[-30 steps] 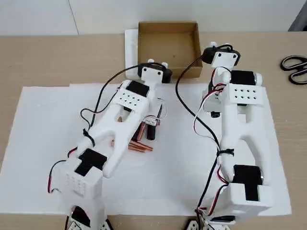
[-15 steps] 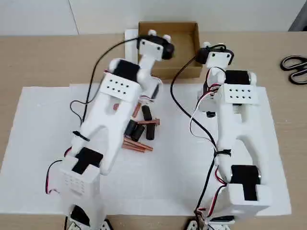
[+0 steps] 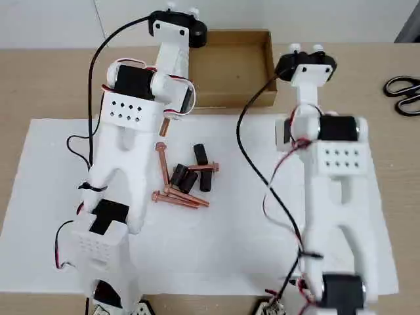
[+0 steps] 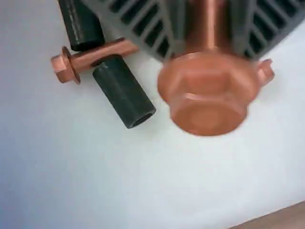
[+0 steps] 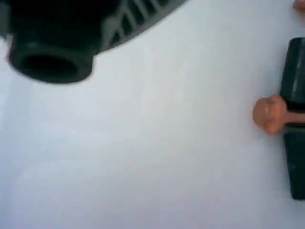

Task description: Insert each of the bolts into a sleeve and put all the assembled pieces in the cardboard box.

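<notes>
**Copper, black and white on pale tan**

We see a copper-coloured bolt point(image 4: 207, 98) in the left gripper point(image 4: 207, 28), whose dark grey faces carry a ribbed pattern. The right gripper point(image 5: 62, 28) shows the same grey ribbing, with a black sleeve point(image 5: 50, 64) in it. The loose bolts point(image 3: 177, 197) are copper and the loose sleeves point(image 3: 200, 154) black, on a plain white sheet point(image 3: 262, 223). The cardboard box point(image 3: 230, 65) is brown and the table point(image 3: 52, 79) pale tan. Both arms point(image 3: 125, 151) are white with black motors. The scissors point(image 3: 403, 88) are black.

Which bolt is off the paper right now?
The bolt in the left gripper, clamped by its shank and raised above the paper. The other bolts lie flat in the pile with the sleeves.
</notes>
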